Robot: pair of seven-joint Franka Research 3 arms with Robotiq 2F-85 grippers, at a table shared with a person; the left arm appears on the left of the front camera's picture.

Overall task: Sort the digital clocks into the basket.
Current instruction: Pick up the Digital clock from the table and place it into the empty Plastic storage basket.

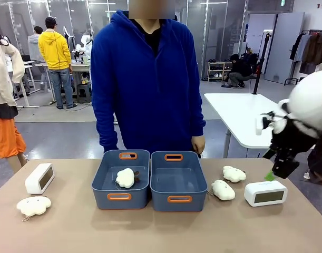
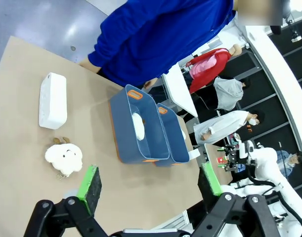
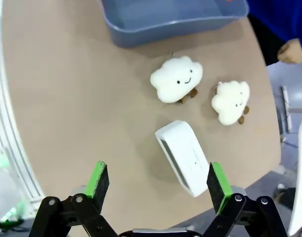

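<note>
One white digital clock [image 1: 265, 193] lies at the table's right, its grey screen facing me; the right wrist view looks down on this clock [image 3: 183, 157]. My right gripper [image 1: 279, 171] hovers well above and behind it, open [image 3: 158, 180], nothing between the pads. A second clock [image 1: 40, 178] lies at the far left, seen as a white block [image 2: 53, 100] in the left wrist view. My left gripper [image 2: 151, 183] is open high over the table's left end. Two slate-blue baskets sit side by side in the middle: the left one [image 1: 120, 197] holds a plush cloud, the right one [image 1: 179, 200] is bare inside.
Cream plush clouds lie about: one [image 1: 33, 205] at the front left, two [image 1: 234, 174] [image 1: 223, 190] between the right basket and the right clock, one [image 1: 125, 178] in the left basket. A person in a blue hoodie [image 1: 147, 79] stands behind the baskets, one hand [image 1: 198, 143] at the table edge.
</note>
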